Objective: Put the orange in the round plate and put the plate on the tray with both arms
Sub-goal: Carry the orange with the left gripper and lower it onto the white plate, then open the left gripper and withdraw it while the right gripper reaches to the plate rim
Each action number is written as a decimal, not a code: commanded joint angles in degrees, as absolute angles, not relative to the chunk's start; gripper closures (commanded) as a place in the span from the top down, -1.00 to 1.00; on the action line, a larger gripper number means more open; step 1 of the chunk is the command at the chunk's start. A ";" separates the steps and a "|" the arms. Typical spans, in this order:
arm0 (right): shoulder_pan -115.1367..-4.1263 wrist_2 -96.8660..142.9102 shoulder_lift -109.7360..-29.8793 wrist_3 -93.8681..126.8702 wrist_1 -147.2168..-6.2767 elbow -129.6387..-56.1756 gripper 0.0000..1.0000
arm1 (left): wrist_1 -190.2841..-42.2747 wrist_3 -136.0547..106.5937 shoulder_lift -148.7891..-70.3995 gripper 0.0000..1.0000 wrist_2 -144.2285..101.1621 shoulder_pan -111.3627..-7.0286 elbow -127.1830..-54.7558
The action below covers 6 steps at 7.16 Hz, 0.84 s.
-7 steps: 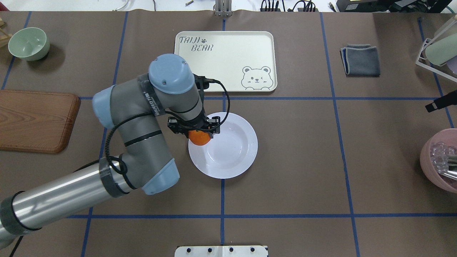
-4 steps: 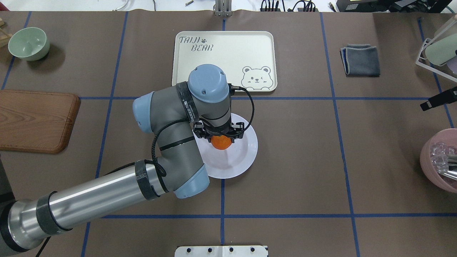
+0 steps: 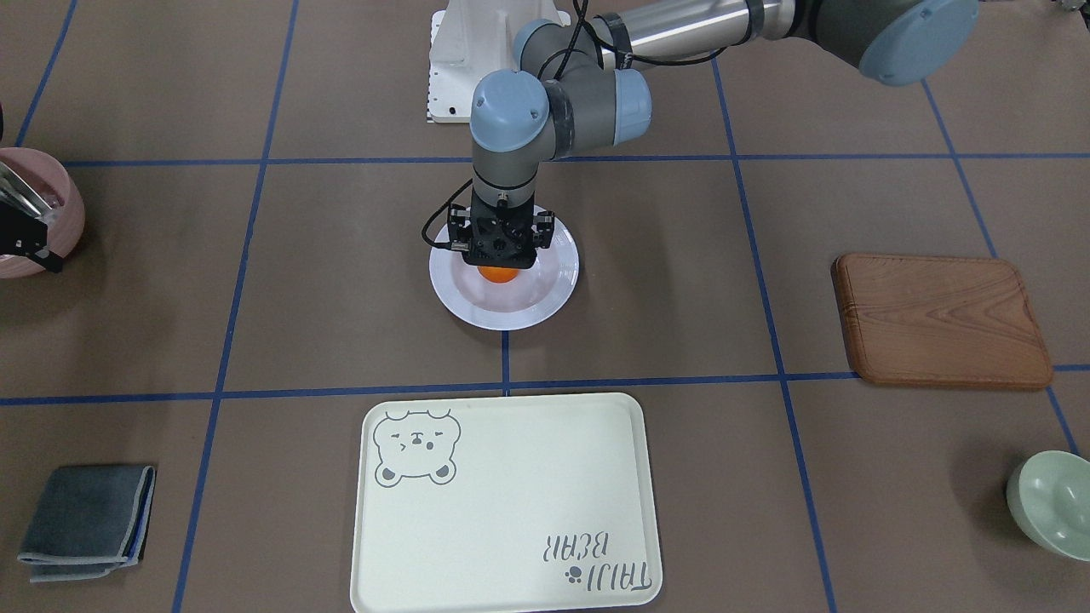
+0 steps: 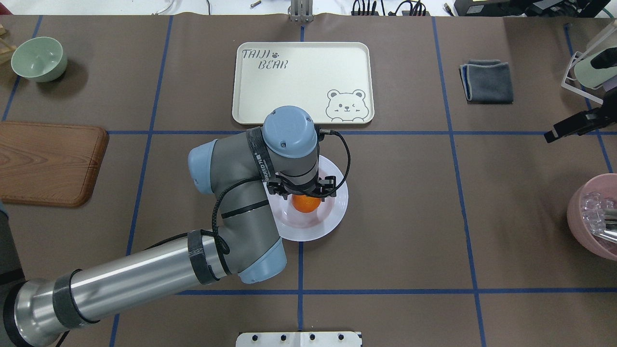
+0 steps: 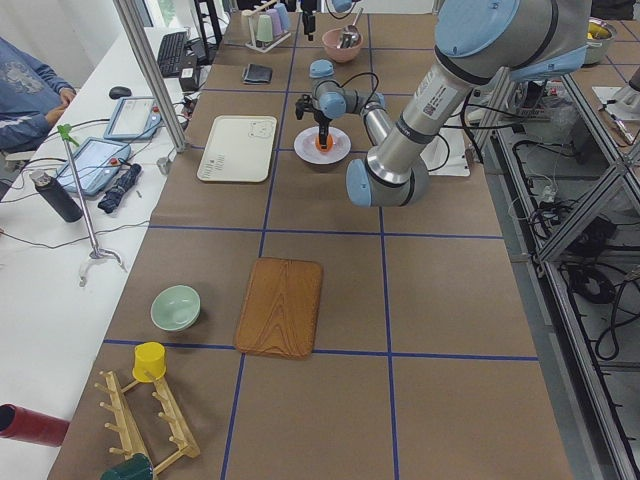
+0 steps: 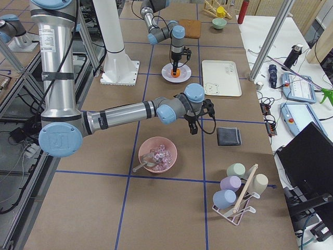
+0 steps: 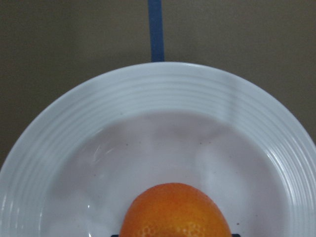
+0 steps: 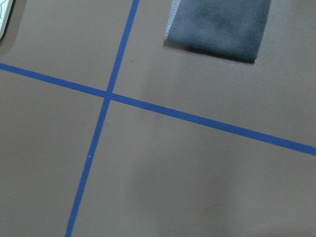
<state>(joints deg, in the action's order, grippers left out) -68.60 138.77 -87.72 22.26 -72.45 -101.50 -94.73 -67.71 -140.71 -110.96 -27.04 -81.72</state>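
The left tool (image 4: 306,196) is opening around the orange (image 4: 306,204), low inside the well of the round plate (image 4: 339,210). Whether the fruit touches the plate cannot be told. In the left wrist view the orange (image 7: 175,210) sits near the middle of the white well, with the ridged rim (image 7: 163,86) around it. The left arm's wrist and elbow stand over the plate's far and left rim and hide that part from overhead.

The tray (image 4: 299,86) lies on the bench (image 4: 409,217) just beyond the plate, away from the robot, and a blue tape line (image 4: 409,132) runs between them.

The right tool (image 4: 550,137) hangs above the bench well to the right, between a folded grey cloth (image 4: 487,81) and a pink bowl (image 4: 578,212) holding clear pieces. Its jaws stand wide open.

Well off to the left are a wooden board (image 4: 48,161) and a pale green bowl (image 4: 38,58). A mug rack (image 4: 585,72) stands at the right edge.
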 commanded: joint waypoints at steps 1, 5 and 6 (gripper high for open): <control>-64.36 138.43 -83.60 30.20 -72.42 -101.51 1.00 | -94.75 -67.59 -136.17 0.96 -110.92 -28.47 -87.69; -44.53 124.86 -76.38 60.72 -56.40 -100.29 1.00 | -94.31 -56.05 -121.23 0.96 -119.75 -39.94 -100.97; -40.64 122.46 -74.64 68.56 -51.03 -98.80 1.00 | -94.65 -52.42 -117.72 0.96 -122.93 -43.99 -102.03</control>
